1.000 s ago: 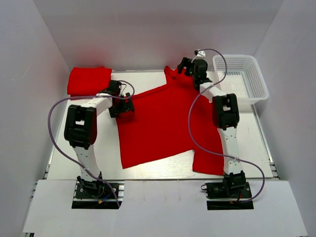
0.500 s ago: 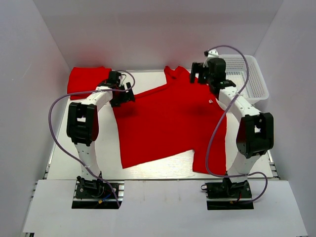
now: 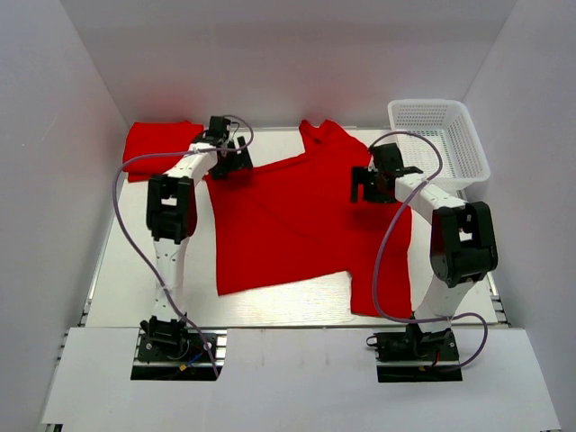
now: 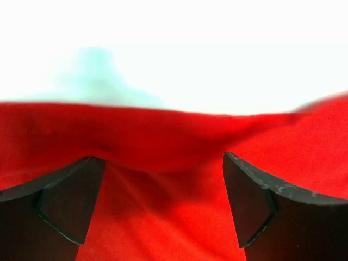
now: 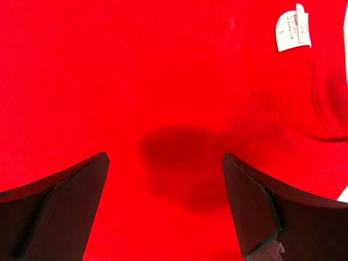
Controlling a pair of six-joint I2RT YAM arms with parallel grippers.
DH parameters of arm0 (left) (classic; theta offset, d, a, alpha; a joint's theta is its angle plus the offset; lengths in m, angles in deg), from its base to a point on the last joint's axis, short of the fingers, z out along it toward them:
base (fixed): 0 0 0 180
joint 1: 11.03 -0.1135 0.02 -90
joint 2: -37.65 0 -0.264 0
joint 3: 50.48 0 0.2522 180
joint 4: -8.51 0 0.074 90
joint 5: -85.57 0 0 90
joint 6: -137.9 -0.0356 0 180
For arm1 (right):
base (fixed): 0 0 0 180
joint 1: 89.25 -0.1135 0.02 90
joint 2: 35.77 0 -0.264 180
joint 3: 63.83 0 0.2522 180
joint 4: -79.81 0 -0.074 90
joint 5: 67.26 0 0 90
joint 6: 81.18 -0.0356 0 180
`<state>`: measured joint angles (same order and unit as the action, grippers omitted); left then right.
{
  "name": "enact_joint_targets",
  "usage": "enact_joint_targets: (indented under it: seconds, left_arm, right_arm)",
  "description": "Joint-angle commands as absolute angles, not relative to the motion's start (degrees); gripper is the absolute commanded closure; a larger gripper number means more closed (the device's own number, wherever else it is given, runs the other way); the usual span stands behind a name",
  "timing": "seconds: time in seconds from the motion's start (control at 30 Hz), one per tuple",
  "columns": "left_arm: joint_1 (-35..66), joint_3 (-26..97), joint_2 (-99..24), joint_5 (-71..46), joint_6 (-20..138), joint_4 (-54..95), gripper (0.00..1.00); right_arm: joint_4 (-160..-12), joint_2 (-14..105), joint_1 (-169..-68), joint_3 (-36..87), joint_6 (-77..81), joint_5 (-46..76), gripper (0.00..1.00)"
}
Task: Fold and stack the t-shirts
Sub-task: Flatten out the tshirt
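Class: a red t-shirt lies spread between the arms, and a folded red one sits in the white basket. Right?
No. The top view shows the folded red one at the far left corner, not in the white basket; the rest holds.

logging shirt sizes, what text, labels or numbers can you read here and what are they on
"S": on the white tag on the red t-shirt, right wrist view.
Smaller print above it on the same tag: too blurred to read.
No other readable text in any view.
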<state>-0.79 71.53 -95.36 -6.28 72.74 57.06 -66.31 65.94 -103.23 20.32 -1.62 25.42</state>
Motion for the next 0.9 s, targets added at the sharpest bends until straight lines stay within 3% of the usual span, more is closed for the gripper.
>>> enact_joint_targets:
  seconds: [0.0, 0.03, 0.13, 0.27, 0.57, 0.73, 0.87]
  left_arm:
    - [-1.0, 82.9, -106.9, -4.4, 71.7, 63.7, 0.00]
    - [-1.0, 90.8, -109.6, -4.4, 71.7, 66.8, 0.00]
    - [-1.5, 97.7, -116.1, -5.0, 71.7, 64.5, 0.00]
    - [-2.1, 92.1, -113.9, -9.7, 71.7, 53.8, 0.00]
    - [-2.1, 96.8, -107.8, -18.5, 71.2, 48.4, 0.00]
    - [-2.1, 85.9, -93.3, -16.7, 69.4, 51.0, 0.00]
    - [-1.5, 67.9, -76.3, -10.0, 68.2, 54.0, 0.00]
  right_arm:
    - [-65.1, 68.7, -102.9, 23.6, -2.7, 23.4, 0.10]
    - [-64.7, 70.4, -102.9, 24.1, -3.1, 23.4, 0.10]
    - [-63.8, 74.6, -102.9, 27.4, -3.3, 18.4, 0.10]
    - [-63.9, 75.4, -103.1, 30.5, -2.5, 16.4, 0.10]
    - [-66.6, 68.1, -103.1, 33.5, 2.2, 15.9, 0.10]
    - [-70.0, 59.3, -103.1, 26.1, -0.2, 18.1, 0.10]
    - [-71.0, 47.3, -103.1, 13.6, -5.8, 20.5, 0.10]
